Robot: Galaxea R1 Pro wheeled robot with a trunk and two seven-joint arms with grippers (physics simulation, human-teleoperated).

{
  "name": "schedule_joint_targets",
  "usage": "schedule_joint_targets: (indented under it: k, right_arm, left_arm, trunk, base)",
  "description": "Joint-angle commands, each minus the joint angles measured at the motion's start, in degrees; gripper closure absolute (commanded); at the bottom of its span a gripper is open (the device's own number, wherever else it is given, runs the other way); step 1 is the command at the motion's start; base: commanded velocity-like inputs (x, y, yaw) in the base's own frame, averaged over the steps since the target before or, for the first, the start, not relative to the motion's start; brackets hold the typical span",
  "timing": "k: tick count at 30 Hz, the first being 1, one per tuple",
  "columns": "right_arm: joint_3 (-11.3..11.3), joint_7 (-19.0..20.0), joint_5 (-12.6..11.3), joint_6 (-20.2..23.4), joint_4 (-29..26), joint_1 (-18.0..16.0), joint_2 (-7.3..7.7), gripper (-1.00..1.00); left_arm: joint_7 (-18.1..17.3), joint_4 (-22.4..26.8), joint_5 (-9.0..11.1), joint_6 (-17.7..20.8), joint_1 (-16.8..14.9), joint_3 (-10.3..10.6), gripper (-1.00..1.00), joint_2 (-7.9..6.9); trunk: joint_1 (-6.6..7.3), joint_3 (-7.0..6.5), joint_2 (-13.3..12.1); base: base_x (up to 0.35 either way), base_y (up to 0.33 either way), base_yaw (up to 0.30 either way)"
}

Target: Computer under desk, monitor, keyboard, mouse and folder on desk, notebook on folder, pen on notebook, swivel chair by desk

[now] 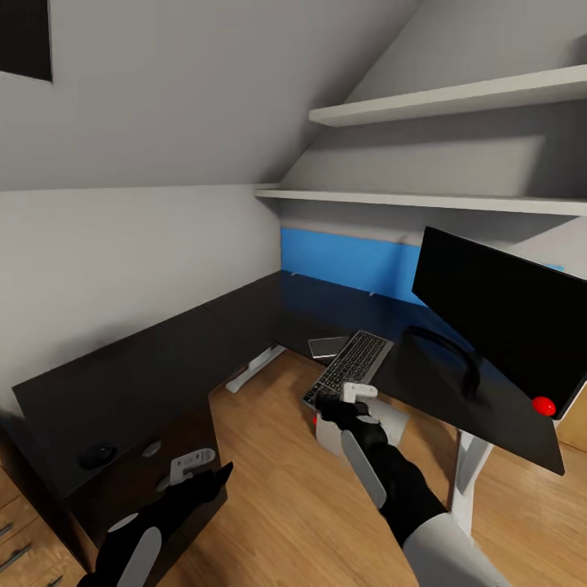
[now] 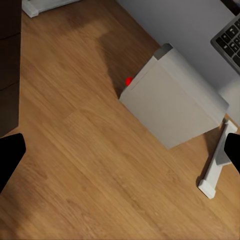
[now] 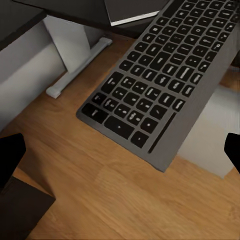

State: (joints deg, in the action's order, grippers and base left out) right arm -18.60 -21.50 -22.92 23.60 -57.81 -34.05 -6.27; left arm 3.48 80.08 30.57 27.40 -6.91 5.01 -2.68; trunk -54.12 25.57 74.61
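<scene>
**Entry: keyboard placement, step in hand**

- My right gripper [image 1: 359, 399]: hovers just above the near end of the keyboard [image 1: 349, 364]. In my right wrist view the two finger tips sit far out at opposite edges, so the jaws stand apart, clamped on nothing.
- Keyboard [image 3: 162, 75]: slim, grey with black keys, lying with its far end on the desk [image 1: 130, 383] and its near end jutting out past the edge over the wooden floor [image 1: 285, 505]. Judged only partly supported.
- Monitor [image 1: 501, 314]: tilted on the desk at the keyboard's right, red light [image 1: 544, 405] at its lower corner.
- Computer [image 2: 172, 102]: pale box on the floor beneath the keyboard's overhang, beside the white desk foot [image 2: 215, 162].
- Notebook [image 1: 328, 346]: dark, flat, on the desk just beside the keyboard's far left.
- My left gripper [image 1: 193, 466]: low, by the drawer unit [image 1: 163, 481]; finger tips wide apart in its wrist view, holding nothing.

**Handling note:** I judge the best grip is across the narrow width at the overhanging end, fingers squared to the long edges, then lifting level before sliding it fully onto the top, clear of the monitor stand.
</scene>
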Motion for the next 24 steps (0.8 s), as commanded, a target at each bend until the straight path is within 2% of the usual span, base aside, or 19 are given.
schedule_joint_targets:
  k: [1,3,9,12,14,17,18,20,22,24]
  right_arm:
    - [-0.31,-0.52,-0.52,-1.63,1.18,-0.06,-0.14,-1.0]
    - [-1.08,-0.51,-0.43,-9.86,6.42,-0.05,-1.13,-1.0]
    - [-1.69,-0.56,-0.6,-25.49,14.01,-0.05,-3.27,-1.0]
    - [-1.59,-0.56,-0.91,-30.84,16.68,-0.05,-3.73,-1.0]
    - [-1.49,-0.56,-1.67,-32.36,17.28,-0.05,-3.73,-1.0]
    - [-1.23,-0.45,-8.21,-34.38,17.95,-0.05,-3.73,-1.0]
    - [-1.18,-0.04,-12.16,-34.74,18.06,-0.05,-3.73,-1.0]
    - [-1.15,0.78,-16.19,-34.97,18.13,-0.05,-3.73,-1.0]
    - [-1.07,3.05,-23.63,-35.07,18.24,-0.05,-3.64,-1.0]
    - [-1.04,4.03,-27.1,-35.02,18.18,-0.05,-3.06,-1.0]
  left_arm:
    - [0.35,0.07,0.57,0.2,-0.03,0.09,-1.0,-0.05]
    - [0.29,0.09,0.6,0.2,-0.03,0.09,-1.0,-0.05]
    - [0.18,0.23,0.62,0.2,-0.03,0.09,-1.0,-0.09]
    - [0.14,0.42,0.63,0.2,-0.03,0.04,-1.0,-0.12]
    - [0.11,0.52,0.66,0.21,-0.03,0.03,-1.0,-0.16]
    - [0.09,1.72,0.77,0.36,-0.03,-0.04,-1.0,-0.22]
    - [0.1,2.53,0.81,0.46,-0.03,-0.06,-1.0,-0.25]
    - [0.11,3.29,0.87,0.59,-0.03,-0.07,-1.0,-0.27]
    - [0.11,4.34,1.03,0.72,-0.03,-0.11,-1.0,-0.3]
    - [0.12,4.7,1.07,0.75,-0.03,-0.13,-1.0,-0.3]
  trunk:
    - [0.0,0.06,0.04]
    - [0.0,0.06,0.04]
    - [0.0,0.06,0.04]
    - [0.0,0.06,0.04]
    - [0.0,0.06,0.04]
    - [0.0,0.06,0.04]
    - [0.0,0.06,0.04]
    - [0.0,0.06,0.04]
    - [0.0,0.06,0.04]
    - [0.0,0.06,0.04]
  base:
    - [0.0,0.0,0.0]
    - [0.0,0.0,0.0]
    - [0.0,0.0,0.0]
    - [0.0,0.0,0.0]
    - [0.0,0.0,0.0]
    - [0.0,0.0,0.0]
    - [0.0,0.0,0.0]
    - [0.0,0.0,0.0]
    - [0.0,0.0,0.0]
    - [0.0,0.0,0.0]
